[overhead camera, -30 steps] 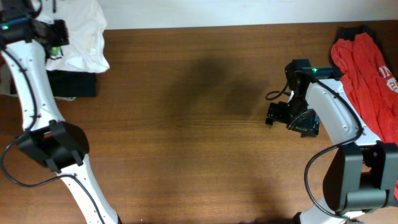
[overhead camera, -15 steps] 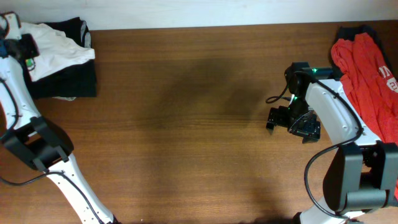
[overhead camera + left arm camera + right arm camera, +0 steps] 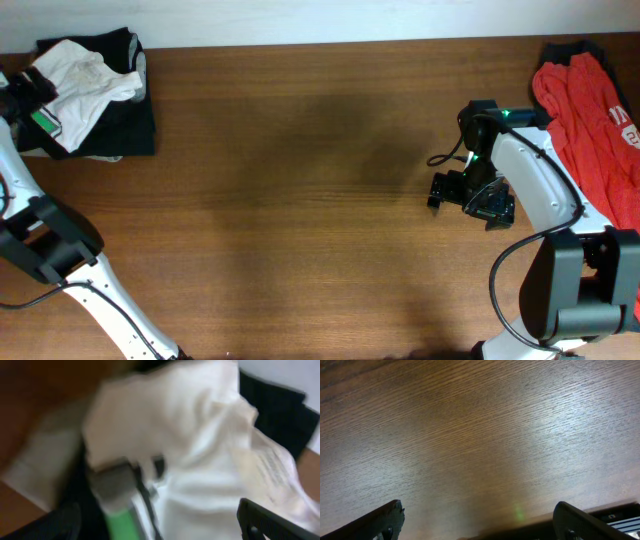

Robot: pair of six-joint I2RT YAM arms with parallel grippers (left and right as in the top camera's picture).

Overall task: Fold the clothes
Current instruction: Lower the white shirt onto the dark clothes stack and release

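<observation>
Clothes (image 3: 80, 75) — one white bundle on one black garment (image 3: 130, 135) — beside the left claw (image 3: 36, 105); right claw (image 3: 435, 190) far off, both spread.

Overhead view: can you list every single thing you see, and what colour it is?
white T-shirt: one, white, crumpled, far left corner, lying on the black clothes
black clothes: one pile, black, far left corner, under the T-shirt
red garment: one, red with white print, right edge
black cloth: one, black, peeking out behind the red garment
table: one, brown wood
left arm: one, white and black, left edge
left gripper: one, open, beside the T-shirt
right arm: one, white and black, right side
right gripper: one, open, over bare table
</observation>
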